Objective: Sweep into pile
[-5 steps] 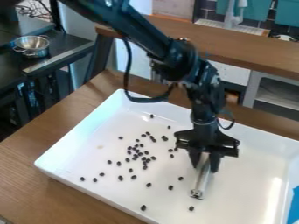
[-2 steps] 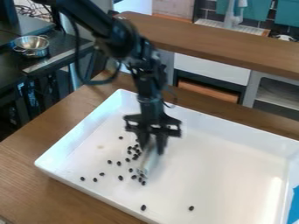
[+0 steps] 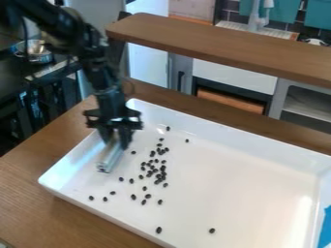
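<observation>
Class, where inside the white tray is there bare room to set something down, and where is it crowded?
Roomiest: the white tray between the main cluster of dark pieces and the picture's right wall. Crowded: left of centre, with that cluster, scattered pieces, and the gripper holding a silvery bar.

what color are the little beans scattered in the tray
The beans are black, or nearly so, as the camera view shows.

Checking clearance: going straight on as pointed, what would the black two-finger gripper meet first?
The silvery bar in the gripper would probably meet the white tray floor first; depth is unclear.
</observation>
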Robot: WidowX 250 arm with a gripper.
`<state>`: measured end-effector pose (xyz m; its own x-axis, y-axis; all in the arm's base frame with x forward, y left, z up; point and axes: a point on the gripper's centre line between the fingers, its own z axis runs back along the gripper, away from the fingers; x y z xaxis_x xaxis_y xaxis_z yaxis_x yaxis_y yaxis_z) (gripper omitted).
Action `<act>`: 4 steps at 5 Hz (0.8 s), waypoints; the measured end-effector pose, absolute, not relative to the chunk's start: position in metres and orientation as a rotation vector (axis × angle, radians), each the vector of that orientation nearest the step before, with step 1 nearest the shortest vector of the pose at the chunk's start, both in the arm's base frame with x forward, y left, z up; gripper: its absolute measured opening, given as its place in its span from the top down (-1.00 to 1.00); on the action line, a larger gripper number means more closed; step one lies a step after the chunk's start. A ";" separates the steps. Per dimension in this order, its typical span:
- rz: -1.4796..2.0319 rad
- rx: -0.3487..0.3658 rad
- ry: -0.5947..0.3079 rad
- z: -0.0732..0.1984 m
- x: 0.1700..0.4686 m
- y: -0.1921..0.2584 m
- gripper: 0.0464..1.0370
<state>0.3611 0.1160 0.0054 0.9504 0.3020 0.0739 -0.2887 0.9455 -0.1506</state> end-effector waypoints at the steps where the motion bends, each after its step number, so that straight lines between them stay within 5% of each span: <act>1: 0.259 -0.159 -0.086 0.004 0.349 0.134 0.32; 2: 0.288 -0.288 -0.052 0.018 0.337 0.138 0.32; 3: 0.339 -0.430 -0.075 0.070 0.348 0.122 0.32; 4: 0.354 -0.477 -0.033 0.087 0.360 0.074 0.32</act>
<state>0.3596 0.0737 0.0867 0.9386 0.3412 -0.0510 -0.3259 0.8287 -0.4550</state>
